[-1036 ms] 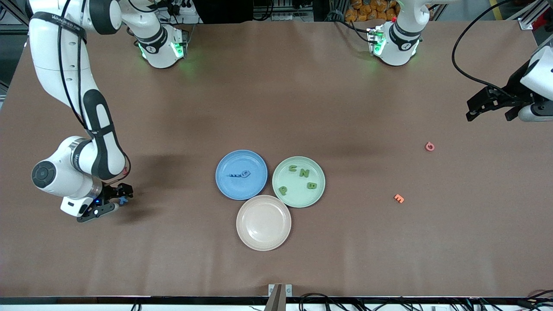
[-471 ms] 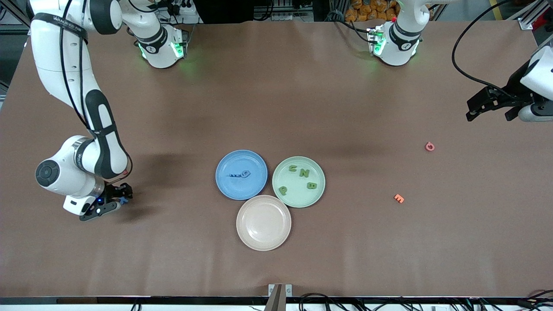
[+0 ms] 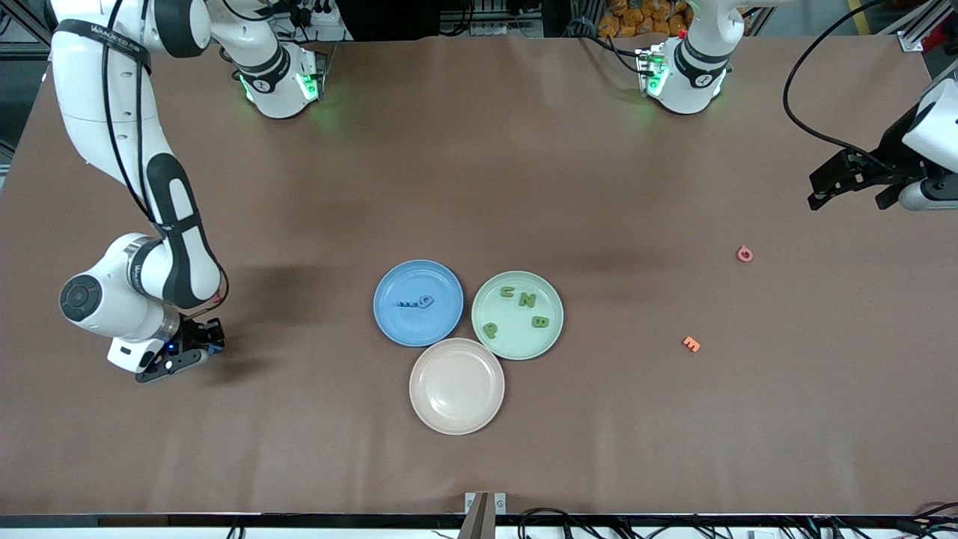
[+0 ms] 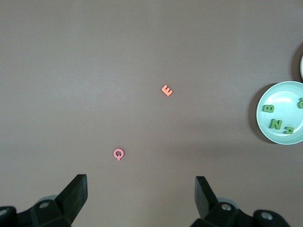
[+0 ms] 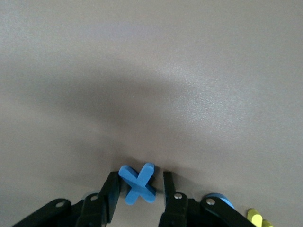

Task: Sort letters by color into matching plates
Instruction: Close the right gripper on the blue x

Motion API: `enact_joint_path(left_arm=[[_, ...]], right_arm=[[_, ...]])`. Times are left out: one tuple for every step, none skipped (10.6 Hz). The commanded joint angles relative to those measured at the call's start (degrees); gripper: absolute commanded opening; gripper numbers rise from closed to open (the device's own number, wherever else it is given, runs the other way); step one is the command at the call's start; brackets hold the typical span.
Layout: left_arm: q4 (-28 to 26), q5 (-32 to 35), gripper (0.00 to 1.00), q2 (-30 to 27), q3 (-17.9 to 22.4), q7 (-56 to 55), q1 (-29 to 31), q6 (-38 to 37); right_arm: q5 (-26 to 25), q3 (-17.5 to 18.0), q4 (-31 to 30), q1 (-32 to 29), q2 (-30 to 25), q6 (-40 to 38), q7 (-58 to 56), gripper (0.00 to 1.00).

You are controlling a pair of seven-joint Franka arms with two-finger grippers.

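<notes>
Bright, even overhead light; soft shadows, sharp focus.

Your brown table (image 3: 479, 150) carried three plates clustered and touching: blue plate (image 3: 389, 284), green plate (image 3: 550, 333), beige plate (image 3: 456, 385) nearest the front camera. Toward the left arm's end lay a pink letter Q (image 3: 744, 254) and an orange letter E (image 3: 691, 343), well apart.

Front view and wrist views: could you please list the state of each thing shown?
Right pincer: closing around blue X.
Left pincer: open, empty, waiting.
Blue plate: holds blue letters.
Green plate: four green letters.
Beige plate: empty.
Pink Q, orange E: loose on table.
</notes>
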Motion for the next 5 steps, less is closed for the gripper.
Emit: enact_joint_path(left_arm=[[1.59, -1.09, 1.00, 0.52, -0.09, 0.16, 0.21, -1.22], [1.59, -1.09, 1.00, 0.52, -0.09, 0.16, 0.21, -1.22], [1.59, -1.09, 1.00, 0.52, -0.09, 0.16, 0.21, -1.22], [1.59, -1.09, 1.00, 0.60, -0.09, 0.16, 0.21, -1.22], [1.59, -1.09, 1.00, 0.60, -0.09, 0.16, 0.21, -1.13]], right_arm=[[0.30, 0.34, -2.20, 0.40, -0.98, 0.62, -0.33, 0.34], [0.30, 0.34, -2.20, 0.40, -0.98, 0.62, -0.33, 0.30], [0.47, 0.34, -2.20, 0.49, -0.98, 0.53, -0.24, 0.27], [0.56, 0.34, -2.20, 0.49, -1.07, 0.53, 0.45, 0.24], [0.47, 0.42, -2.20, 0.66, -1.24, 0.27, 2.03, 0.20]])
